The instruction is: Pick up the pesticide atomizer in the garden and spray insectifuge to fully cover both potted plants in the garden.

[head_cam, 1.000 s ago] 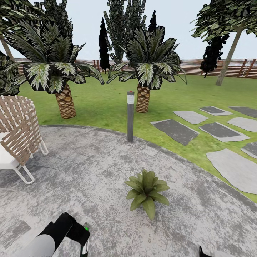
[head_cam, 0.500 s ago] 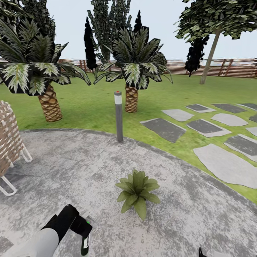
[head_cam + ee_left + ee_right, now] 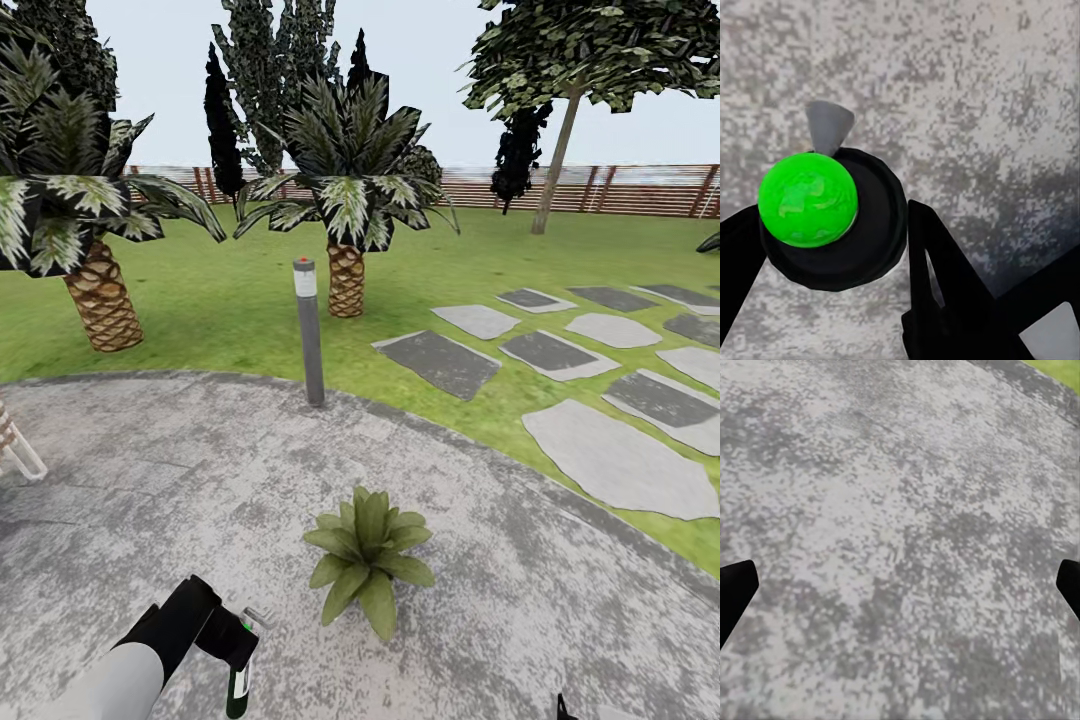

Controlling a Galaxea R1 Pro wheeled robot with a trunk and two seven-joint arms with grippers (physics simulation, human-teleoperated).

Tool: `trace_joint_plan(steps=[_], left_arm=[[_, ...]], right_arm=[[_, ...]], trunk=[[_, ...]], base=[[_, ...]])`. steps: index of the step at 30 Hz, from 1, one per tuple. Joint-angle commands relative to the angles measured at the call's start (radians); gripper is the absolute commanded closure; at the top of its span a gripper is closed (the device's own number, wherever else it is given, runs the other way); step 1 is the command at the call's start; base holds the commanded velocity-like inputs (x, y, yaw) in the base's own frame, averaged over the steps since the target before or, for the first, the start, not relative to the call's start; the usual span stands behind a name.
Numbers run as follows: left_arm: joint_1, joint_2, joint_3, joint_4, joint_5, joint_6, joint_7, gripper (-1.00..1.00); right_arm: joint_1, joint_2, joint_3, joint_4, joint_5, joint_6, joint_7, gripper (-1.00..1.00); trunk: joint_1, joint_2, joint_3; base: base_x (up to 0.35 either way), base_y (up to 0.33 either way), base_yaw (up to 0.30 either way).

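Patio [image 3: 200, 470] of mottled grey paving took up the lower half of the head view, with lawn, stepping slabs [image 3: 610, 460], two palms and a slatted fence [image 3: 620, 190] behind. Grey bollard lamp [image 3: 309, 330] stood at the paving edge, centre frame. One potted plant [image 3: 368, 555] sat low on the paving, lower centre, just right of the bottle and apart from it.

Left claw [image 3: 232, 640], lower left of frame, was clamped on the pesticide atomizer [image 3: 238, 685], held roughly upright with the pale trigger head [image 3: 256, 617] toward the plant, presumably so the nozzle could be aimed at the leaves. Left wrist view looked down on its green-topped cap [image 3: 808, 199] between the dark fingers [image 3: 937, 277].

Right claw [image 3: 900, 585] hung spread over bare paving, carrying nothing, likely kept clear as spare.
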Motion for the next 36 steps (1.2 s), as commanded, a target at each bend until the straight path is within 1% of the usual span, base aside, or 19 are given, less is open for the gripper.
trace_joint_plan(steps=[1,4,8,13,14,16,18,19,21,23,24,26,27,29,30,36], left_arm=[[0.000,-0.001,0.008,-0.002,-0.008,0.006,-0.007,1.00],[0.000,0.002,0.005,-0.001,-0.009,0.006,-0.007,1.00],[0.002,0.003,0.005,-0.001,-0.010,0.006,-0.007,1.00],[0.002,0.002,0.004,-0.001,-0.010,0.007,-0.008,1.00],[0.002,0.001,-0.002,-0.001,-0.018,0.007,-0.009,1.00],[0.002,0.002,-0.035,-0.001,-0.038,0.008,-0.010,1.00],[-0.004,0.002,-0.075,-0.002,-0.049,0.011,-0.011,1.00],[-0.012,0.003,-0.110,-0.004,-0.055,0.017,-0.028,1.00],[-0.041,0.006,-0.122,-0.022,-0.060,0.019,-0.100,1.00],[-0.076,0.011,-0.126,-0.032,-0.070,0.019,-0.168,1.00],[-0.105,0.011,-0.127,-0.035,-0.106,0.020,-0.212,1.00],[-0.126,0.006,-0.126,-0.036,-0.151,0.021,-0.230,1.00],[-0.147,-0.001,-0.125,-0.036,-0.193,0.022,-0.256,1.00],[-0.154,-0.001,-0.125,-0.036,-0.207,0.022,-0.285,1.00],[-0.153,0.005,-0.126,-0.035,-0.212,0.023,-0.306,1.00],[-0.144,0.016,-0.118,-0.023,-0.214,0.014,-0.317,1.00]], right_arm=[[-0.001,0.000,-0.005,0.002,0.011,-0.004,-0.006,-1.00],[-0.001,0.000,-0.005,0.002,0.011,-0.004,-0.006,-1.00],[-0.001,0.000,-0.005,0.003,0.011,-0.004,-0.006,-1.00],[-0.001,0.000,-0.005,0.002,0.011,-0.004,-0.006,-1.00],[-0.001,0.000,-0.005,0.002,0.011,-0.004,-0.006,-1.00],[-0.001,0.000,-0.005,0.002,0.010,-0.004,-0.006,-1.00],[-0.001,0.000,-0.005,0.002,0.010,-0.004,-0.007,-1.00],[-0.001,0.000,-0.006,0.002,0.011,-0.004,-0.007,-1.00],[-0.001,0.000,-0.006,0.002,0.011,-0.004,-0.007,-1.00],[-0.001,0.000,-0.006,0.002,0.011,-0.004,-0.007,-1.00],[-0.001,0.000,-0.006,0.002,0.011,-0.004,-0.007,-1.00],[-0.001,0.000,-0.006,0.002,0.011,-0.004,-0.007,-1.00],[-0.001,0.000,-0.005,0.002,0.012,-0.004,-0.006,-1.00],[-0.001,0.000,-0.005,0.002,0.012,-0.004,-0.006,-1.00],[-0.001,0.000,-0.006,0.002,0.012,-0.004,-0.006,-1.00],[-0.001,0.000,-0.005,0.002,0.012,-0.004,-0.006,-1.00]], trunk=[[0.000,0.000,-0.001],[0.000,0.000,-0.001],[0.000,0.000,-0.001],[0.000,0.000,-0.001],[0.000,0.000,-0.001],[0.000,0.000,-0.001],[0.000,0.000,-0.001],[0.000,0.000,-0.001],[0.000,0.000,-0.001],[0.000,0.000,-0.001],[0.000,0.000,-0.001],[0.000,0.000,-0.001],[0.000,0.000,-0.001],[0.000,0.000,-0.001],[0.000,0.000,-0.001],[0.000,0.000,-0.001]], base=[[0.000,0.000,0.000],[0.056,0.025,0.000],[0.211,0.156,-0.035],[0.232,0.151,-0.243],[0.103,0.022,-0.238],[0.043,0.009,-0.118],[0.018,0.004,-0.048],[0.004,0.001,-0.010],[0.001,0.000,-0.004],[0.000,0.000,-0.001],[0.000,0.000,0.000],[0.000,0.000,0.000],[0.000,0.000,0.000],[0.000,0.000,0.000],[0.000,0.000,0.000],[0.000,0.000,0.000]])
